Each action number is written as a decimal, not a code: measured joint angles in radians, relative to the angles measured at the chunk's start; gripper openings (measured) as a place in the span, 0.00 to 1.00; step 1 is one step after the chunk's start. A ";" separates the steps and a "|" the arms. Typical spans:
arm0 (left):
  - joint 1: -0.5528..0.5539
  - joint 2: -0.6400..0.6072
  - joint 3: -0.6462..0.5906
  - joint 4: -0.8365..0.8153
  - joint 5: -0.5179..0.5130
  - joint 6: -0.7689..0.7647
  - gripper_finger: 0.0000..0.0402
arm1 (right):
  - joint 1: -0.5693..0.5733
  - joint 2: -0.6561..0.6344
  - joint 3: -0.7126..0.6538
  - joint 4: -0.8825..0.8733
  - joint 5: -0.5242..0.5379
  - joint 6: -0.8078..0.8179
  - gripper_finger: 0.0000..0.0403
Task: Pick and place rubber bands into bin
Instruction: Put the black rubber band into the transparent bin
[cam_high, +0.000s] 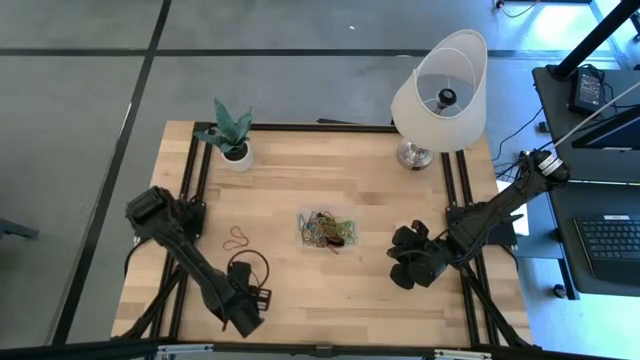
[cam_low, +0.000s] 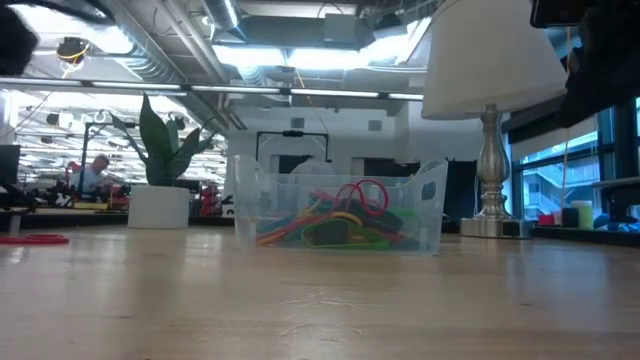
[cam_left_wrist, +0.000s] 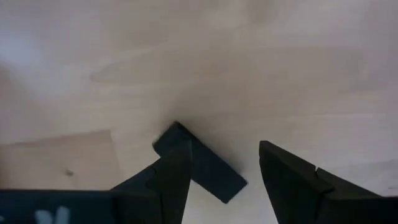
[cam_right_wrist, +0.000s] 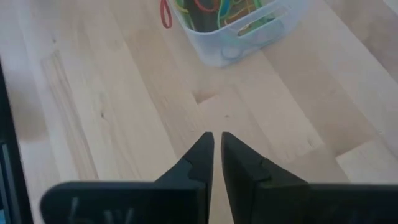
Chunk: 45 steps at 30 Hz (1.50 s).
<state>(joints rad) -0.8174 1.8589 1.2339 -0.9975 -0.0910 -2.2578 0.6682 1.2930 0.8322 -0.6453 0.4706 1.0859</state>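
Note:
The clear bin (cam_high: 325, 229) stands mid-table, filled with red, orange, green and yellow rubber bands (cam_low: 340, 222). One red band hangs over its rim (cam_right_wrist: 165, 15). Another red rubber band (cam_high: 238, 238) lies flat on the wood left of the bin. My left gripper (cam_high: 252, 300) is near the front edge, pointing down, open (cam_left_wrist: 224, 171) over bare wood with a dark oblong shape (cam_left_wrist: 199, 165) between its fingers; what that is I cannot tell. My right gripper (cam_high: 408, 256) is right of the bin, its fingers (cam_right_wrist: 214, 142) all but together, slanting down at bare wood, holding nothing.
A white plant pot (cam_high: 236, 155) stands at the back left and a lamp (cam_high: 440, 95) at the back right. A black loop (cam_high: 250, 268) shows beside my left gripper; band or cable, I cannot tell. Bare wood lies between the bin and the front edge.

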 joint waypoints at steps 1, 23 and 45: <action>-0.001 0.012 0.000 0.009 0.001 -0.004 0.45 | 0.000 0.000 0.000 0.000 0.000 0.000 0.09; 0.002 0.102 0.001 -0.061 0.226 0.102 0.05 | 0.000 0.000 0.000 0.006 -0.001 0.004 0.09; 0.437 -0.157 0.316 -0.090 -0.275 1.350 0.01 | -0.032 0.001 0.000 0.035 0.008 -0.017 0.09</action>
<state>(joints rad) -0.3800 1.7020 1.5501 -1.0874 -0.3664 -0.9078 0.6365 1.2938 0.8322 -0.6104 0.4782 1.0691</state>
